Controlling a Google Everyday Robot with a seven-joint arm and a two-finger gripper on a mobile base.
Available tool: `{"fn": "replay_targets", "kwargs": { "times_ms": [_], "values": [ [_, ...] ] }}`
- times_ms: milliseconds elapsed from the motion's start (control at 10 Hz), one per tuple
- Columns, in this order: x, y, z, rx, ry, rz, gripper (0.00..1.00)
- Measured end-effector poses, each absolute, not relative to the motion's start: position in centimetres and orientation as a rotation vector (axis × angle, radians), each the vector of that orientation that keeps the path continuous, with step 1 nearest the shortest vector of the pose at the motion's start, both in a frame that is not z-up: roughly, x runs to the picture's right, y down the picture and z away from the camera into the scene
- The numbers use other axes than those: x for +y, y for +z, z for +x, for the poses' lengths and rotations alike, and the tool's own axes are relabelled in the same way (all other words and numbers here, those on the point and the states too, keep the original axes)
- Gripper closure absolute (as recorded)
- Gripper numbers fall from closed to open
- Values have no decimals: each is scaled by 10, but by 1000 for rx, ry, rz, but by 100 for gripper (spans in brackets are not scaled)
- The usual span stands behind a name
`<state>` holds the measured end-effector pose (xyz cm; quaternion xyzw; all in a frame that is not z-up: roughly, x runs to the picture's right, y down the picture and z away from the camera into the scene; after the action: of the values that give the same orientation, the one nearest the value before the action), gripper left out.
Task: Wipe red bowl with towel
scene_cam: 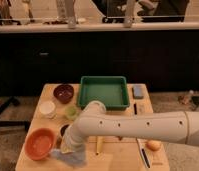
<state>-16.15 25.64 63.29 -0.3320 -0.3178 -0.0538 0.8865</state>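
Note:
The red bowl (39, 143) sits at the front left corner of the wooden table (128, 157); it is wide, orange-red and paler inside. My white arm reaches in from the right across the table front. Its gripper (71, 146) hangs just right of the bowl's rim, shut on the towel (68, 156). The towel is a pale blue-grey cloth that droops limp under the gripper onto the table, its left edge close to the bowl. The arm hides the fingers themselves.
A green tray (104, 92) stands at the back middle, with a maroon bowl (63, 93), a white bowl (47, 108) and a small green cup (71, 111) to its left. A blue-grey block (138, 91) lies back right. An orange ball (153, 145) and a knife (145, 157) lie front right.

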Motion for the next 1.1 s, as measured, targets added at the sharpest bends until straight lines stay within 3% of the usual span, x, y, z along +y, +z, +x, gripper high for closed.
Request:
{"fn": "replay_targets", "kwargs": {
  "times_ms": [600, 1100],
  "values": [
    [243, 630, -217, -653, -155, -703, 100],
    [244, 630, -222, -653, -168, -705, 100]
  ]
}}
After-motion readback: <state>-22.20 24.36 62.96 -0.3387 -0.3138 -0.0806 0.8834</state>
